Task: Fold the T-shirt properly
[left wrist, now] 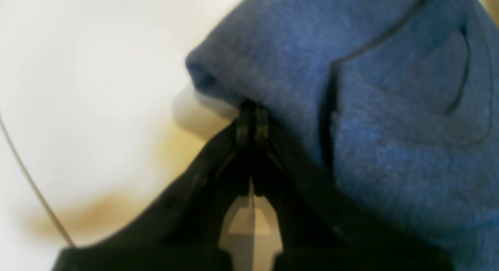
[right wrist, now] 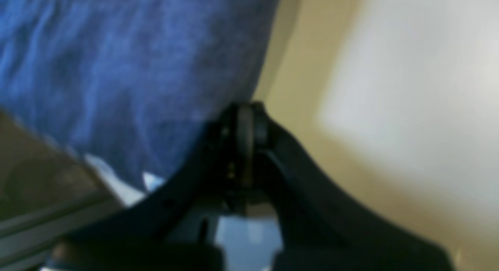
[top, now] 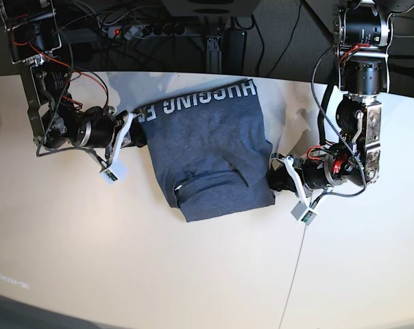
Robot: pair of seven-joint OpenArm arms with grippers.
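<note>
My left gripper [left wrist: 251, 115] pinches the T-shirt [top: 210, 147] at its edge, jaws closed on the cloth. My right gripper [right wrist: 245, 124] clamps the opposite edge, the shirt held partly folded above the table [top: 125, 260] between my arms.

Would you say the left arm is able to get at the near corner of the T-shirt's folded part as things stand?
Probably not right away: the left gripper looks shut on the T-shirt at its side edge, so it would need to release first.

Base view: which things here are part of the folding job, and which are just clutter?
Job:
- heathered blue-grey cotton T-shirt with white lettering
- left gripper, shut on its edge
- right gripper, shut on its edge

Lying about:
- black power strip behind the table
- loose cables
</note>
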